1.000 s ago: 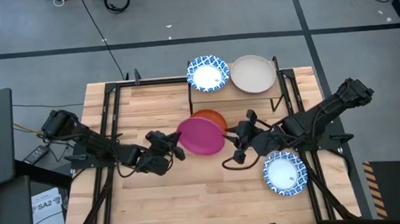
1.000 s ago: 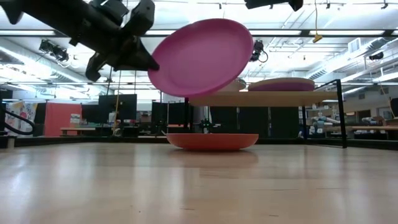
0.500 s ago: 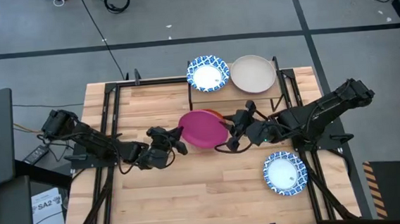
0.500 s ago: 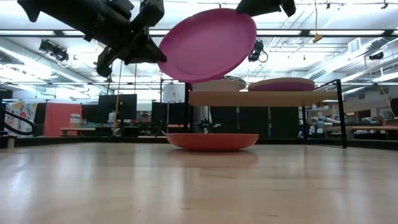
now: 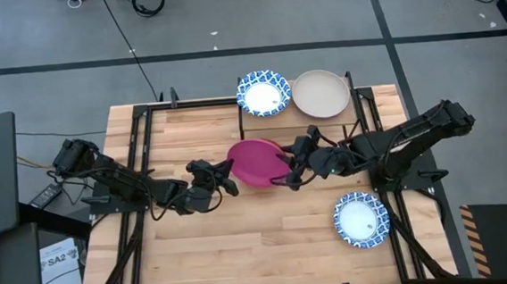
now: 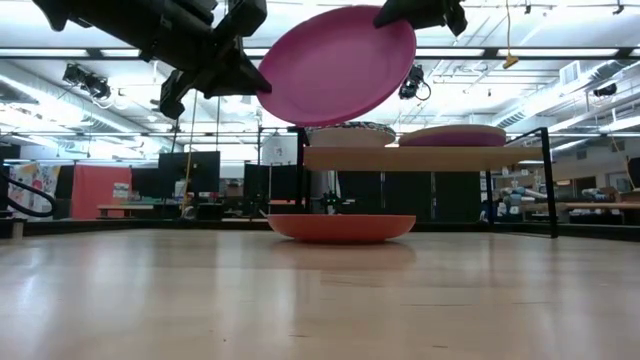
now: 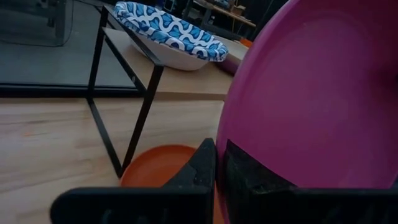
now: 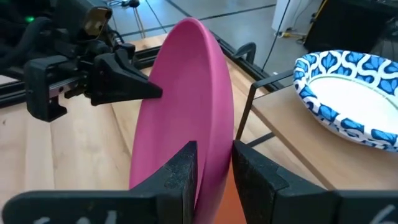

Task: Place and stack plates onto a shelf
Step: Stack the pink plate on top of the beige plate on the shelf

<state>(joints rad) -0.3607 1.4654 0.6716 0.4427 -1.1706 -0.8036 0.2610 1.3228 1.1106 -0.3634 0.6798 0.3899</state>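
Both grippers are on the pink plate (image 5: 257,162) right now: the left gripper (image 5: 225,178) pinches its near-left rim, fingers clamped tight on the edge, and the right gripper (image 5: 293,163) straddles the opposite rim, its fingers narrowed around it and looking just about in contact. The plate hangs tilted in mid-air, in front of the shelf (image 5: 298,112) and directly over the orange plate (image 6: 341,227) resting on the table (image 5: 216,252).

On the shelf sit a blue-rimmed plate (image 5: 263,94) and a beige plate (image 5: 322,93); another blue-rimmed plate (image 5: 361,219) waits on the table by the right arm.

Danger spot, by the look of it: a two-handed hold on a thin rim. If one gripper lets go before the other has a firm bite, the plate could pivot and drop onto the orange one. If the arms pull apart or twist against each other, it may pop free. And swinging it shelfward tilted like this risks clipping the shelf edge or nudging the blue-rimmed plate.
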